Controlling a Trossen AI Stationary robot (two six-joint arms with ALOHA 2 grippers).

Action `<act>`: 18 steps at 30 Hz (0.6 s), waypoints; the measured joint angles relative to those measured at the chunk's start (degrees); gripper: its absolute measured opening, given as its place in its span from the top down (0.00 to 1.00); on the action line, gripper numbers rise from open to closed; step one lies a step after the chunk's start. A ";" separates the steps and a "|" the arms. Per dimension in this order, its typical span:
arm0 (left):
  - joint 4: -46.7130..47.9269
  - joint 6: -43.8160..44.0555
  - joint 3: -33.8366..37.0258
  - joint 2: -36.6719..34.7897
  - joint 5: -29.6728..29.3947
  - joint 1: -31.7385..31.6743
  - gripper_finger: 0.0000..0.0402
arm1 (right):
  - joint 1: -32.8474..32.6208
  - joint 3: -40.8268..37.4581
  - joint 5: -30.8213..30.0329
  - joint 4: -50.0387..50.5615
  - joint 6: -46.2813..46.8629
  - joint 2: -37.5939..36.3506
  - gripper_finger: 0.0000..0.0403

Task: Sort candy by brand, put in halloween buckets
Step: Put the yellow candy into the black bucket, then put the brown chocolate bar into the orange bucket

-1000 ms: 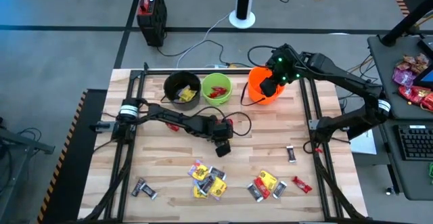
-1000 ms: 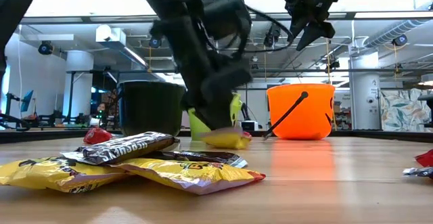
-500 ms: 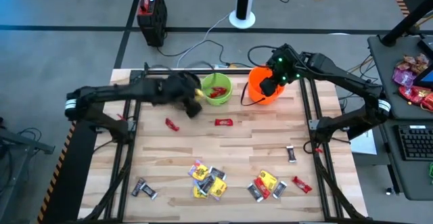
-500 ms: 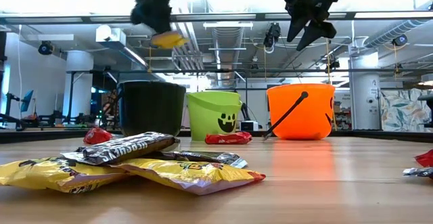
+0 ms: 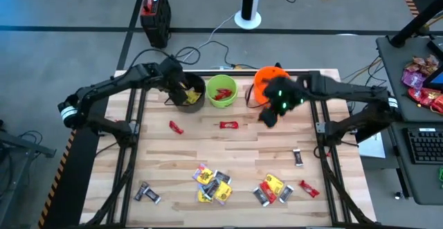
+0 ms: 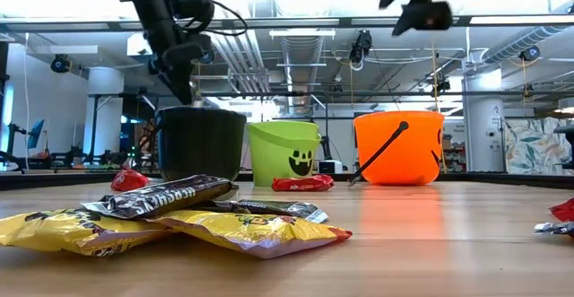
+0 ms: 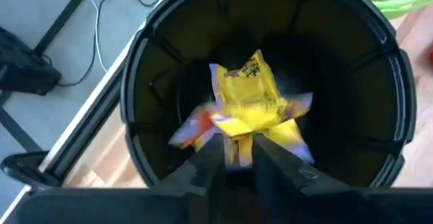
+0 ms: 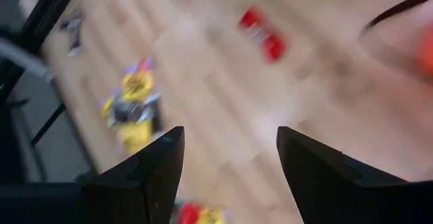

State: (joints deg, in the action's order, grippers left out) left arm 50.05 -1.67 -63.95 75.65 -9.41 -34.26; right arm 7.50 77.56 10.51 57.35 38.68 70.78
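Left pincer [image 7: 237,158] now over black bucket [image 7: 264,82], yellow packet [image 7: 252,105] at fingertips, grip unclear. Right pincer [image 8: 230,163], jaws apart, left orange bucket [image 5: 266,84]; red bar [image 5: 229,125] beside it, nearer.

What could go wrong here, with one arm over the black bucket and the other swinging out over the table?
The left gripper hangs over the black bucket with a yellow packet at its fingertips; if the packet clings, it might be lifted back out. The right gripper, open and empty, is near the orange bucket and might clip its handle. The heaped candy might make it grab two brands at once.
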 joint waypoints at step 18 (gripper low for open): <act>-6.74 2.56 -0.51 -9.49 16.90 2.59 0.68 | -31.89 0.02 -13.26 -26.87 8.85 24.48 0.44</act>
State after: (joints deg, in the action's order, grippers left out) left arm 43.31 0.90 -64.46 66.16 7.49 -31.67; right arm -24.39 77.58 -2.75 30.48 47.53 95.26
